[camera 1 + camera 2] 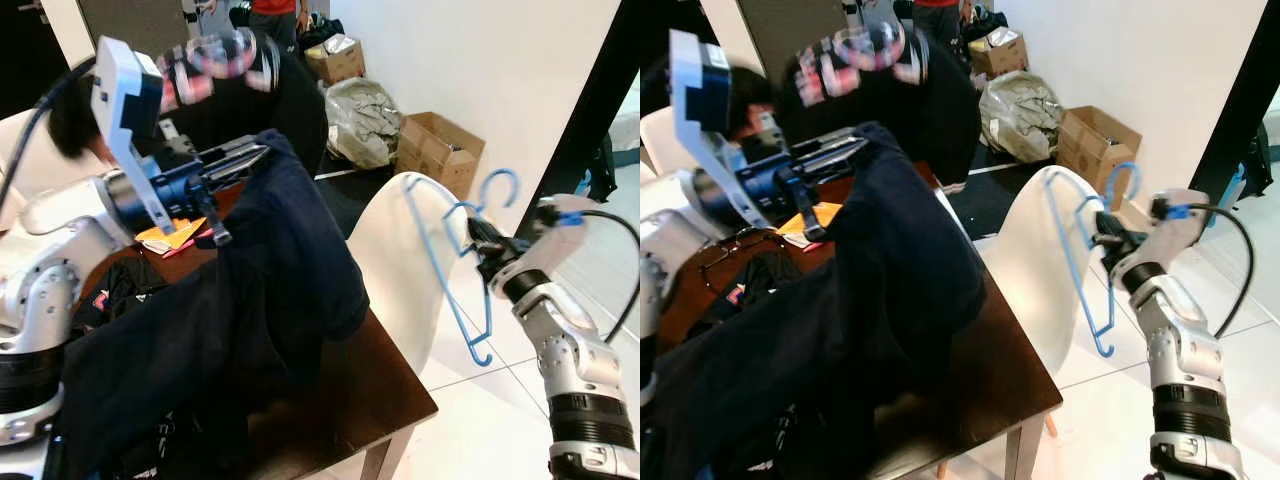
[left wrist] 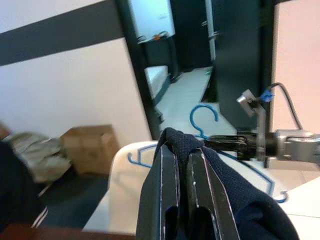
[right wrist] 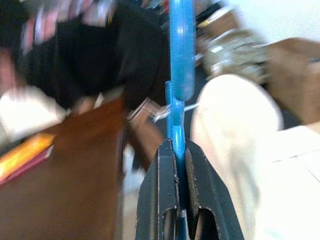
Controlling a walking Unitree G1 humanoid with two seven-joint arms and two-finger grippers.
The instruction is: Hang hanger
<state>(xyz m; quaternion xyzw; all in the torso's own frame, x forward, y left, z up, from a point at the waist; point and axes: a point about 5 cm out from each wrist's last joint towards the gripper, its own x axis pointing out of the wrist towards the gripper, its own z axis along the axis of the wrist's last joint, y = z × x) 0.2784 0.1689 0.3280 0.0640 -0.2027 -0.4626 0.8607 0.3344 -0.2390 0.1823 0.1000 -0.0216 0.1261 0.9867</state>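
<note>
Judging by how things sit, this one's maybe halfway at best. Both pieces are picked up, but nothing is hung yet: the garment isn't on the hanger, and the hanger isn't on any rail or hook that I can spot.

The right gripper (image 1: 478,243), middle right of the head view, is clamped on the blue hanger (image 1: 446,268) just under its hook. The wrist view makes it pretty clear: the fingers (image 3: 159,200) are pinched tight with the blue neck sandwiched between them. The hanger itself is thin blue wire or plastic, hook pointing up, the triangle dangling down and tilted in front of the white chair (image 1: 400,270).

The left gripper (image 1: 240,158), upper left of the frame, has a fold of the dark navy garment (image 1: 270,290) nipped between its closed fingers. The rest of the cloth drapes down in a big heap over the brown table (image 1: 385,395), so it looks heavy and floppy.

The two grippers are well apart, with the chair back between them. What's left, I'd guess: bring them together, thread the hanger into the garment, then find somewhere to hang it.

Background's a bit cluttered: cardboard boxes (image 1: 438,150) by the wall and a person (image 1: 240,80) behind the table, blurry.
</note>
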